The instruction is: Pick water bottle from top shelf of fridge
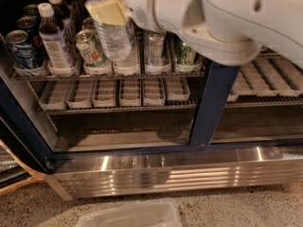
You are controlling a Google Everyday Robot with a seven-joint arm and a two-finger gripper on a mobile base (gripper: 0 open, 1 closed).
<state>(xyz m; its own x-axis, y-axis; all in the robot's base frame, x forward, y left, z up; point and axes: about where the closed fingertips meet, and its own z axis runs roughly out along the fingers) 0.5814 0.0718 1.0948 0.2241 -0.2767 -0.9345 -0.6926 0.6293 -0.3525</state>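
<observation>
Clear lane trays (pixel 97 71) on the top shelf (pixel 142 74) are holding cans (pixel 90 46) and a dark-drink bottle (pixel 52 37). The end effector (pixel 112 12) is grasping the water bottle (pixel 117 39) (long axis near-upright, top leaning left) over the shelf's front.

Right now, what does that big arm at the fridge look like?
The arm is smooth, rounded cream-white shells with a small dark hole. Its gripper, at the top shelf against the water bottle, has flat, pale yellow fingers.
</observation>
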